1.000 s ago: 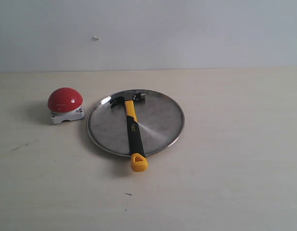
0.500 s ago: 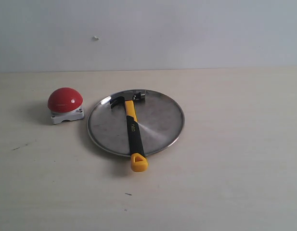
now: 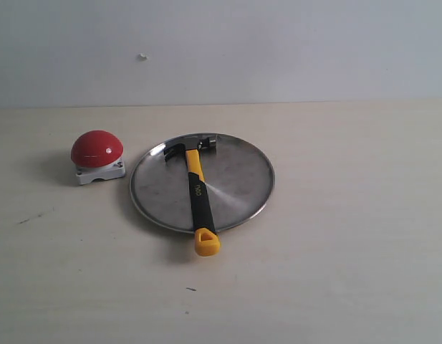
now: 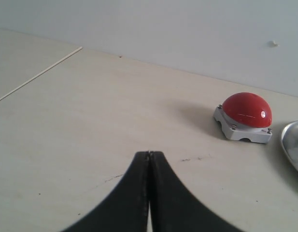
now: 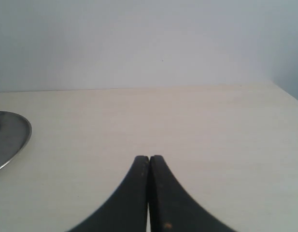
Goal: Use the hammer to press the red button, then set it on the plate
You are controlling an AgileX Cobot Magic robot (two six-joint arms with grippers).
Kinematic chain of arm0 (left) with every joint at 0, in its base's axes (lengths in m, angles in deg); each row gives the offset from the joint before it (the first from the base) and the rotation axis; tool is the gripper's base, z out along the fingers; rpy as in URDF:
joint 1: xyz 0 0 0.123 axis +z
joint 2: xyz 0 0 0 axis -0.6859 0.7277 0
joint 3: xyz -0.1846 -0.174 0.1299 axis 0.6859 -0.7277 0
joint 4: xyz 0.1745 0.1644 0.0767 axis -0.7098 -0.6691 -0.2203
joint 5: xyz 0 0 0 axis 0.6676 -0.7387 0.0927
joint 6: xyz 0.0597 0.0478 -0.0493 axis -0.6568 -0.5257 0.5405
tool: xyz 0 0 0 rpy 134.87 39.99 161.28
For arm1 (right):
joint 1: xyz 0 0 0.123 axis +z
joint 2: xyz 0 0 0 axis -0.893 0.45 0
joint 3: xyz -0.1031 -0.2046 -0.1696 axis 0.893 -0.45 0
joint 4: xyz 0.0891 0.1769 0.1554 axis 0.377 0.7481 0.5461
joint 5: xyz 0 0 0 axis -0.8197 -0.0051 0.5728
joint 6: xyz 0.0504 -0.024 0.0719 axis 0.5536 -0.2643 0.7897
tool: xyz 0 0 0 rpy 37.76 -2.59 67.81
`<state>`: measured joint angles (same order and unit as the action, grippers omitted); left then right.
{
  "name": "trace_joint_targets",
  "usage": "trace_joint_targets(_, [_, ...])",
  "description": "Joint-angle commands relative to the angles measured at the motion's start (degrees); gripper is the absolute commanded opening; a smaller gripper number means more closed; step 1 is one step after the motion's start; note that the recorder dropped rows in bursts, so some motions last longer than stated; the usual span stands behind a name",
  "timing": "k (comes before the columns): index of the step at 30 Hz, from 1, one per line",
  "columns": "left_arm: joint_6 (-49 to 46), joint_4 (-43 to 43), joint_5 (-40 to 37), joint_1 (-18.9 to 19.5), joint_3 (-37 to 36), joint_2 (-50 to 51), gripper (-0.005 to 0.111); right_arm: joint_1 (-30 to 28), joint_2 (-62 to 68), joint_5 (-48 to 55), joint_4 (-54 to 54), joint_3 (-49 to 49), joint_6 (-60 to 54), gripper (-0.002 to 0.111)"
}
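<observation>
The left gripper (image 4: 149, 159) has its smooth black fingers pressed together on nothing. The glossy red button (image 3: 97, 149) domes on a white square base, just left of the round brushed-metal plate (image 3: 238, 179). The hammer (image 3: 198, 193) lies on the plate, dark head far, yellow loop overhanging the near rim. The right gripper (image 5: 149, 162) is closed too, empty.

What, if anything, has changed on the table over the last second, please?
Nothing visibly changed. The hammer lies across the plate, its yellow end past the rim, the red button beside the plate; the left gripper and right gripper are shut, empty.
</observation>
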<state>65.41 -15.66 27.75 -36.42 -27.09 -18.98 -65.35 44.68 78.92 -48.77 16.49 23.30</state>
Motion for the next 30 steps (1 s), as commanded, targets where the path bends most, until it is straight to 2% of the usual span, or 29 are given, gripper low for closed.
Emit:
trace_joint_targets(1, [-0.08, -0.03, 0.29, -0.23, 0.04, -0.35, 0.0, -0.37, -0.38, -0.21, 0.16, -0.3, -0.25, 0.0])
trace_joint_targets(30, [-0.08, -0.03, 0.29, -0.23, 0.04, -0.35, 0.0, -0.37, -0.38, -0.22, 0.83, -0.3, -0.25, 0.0])
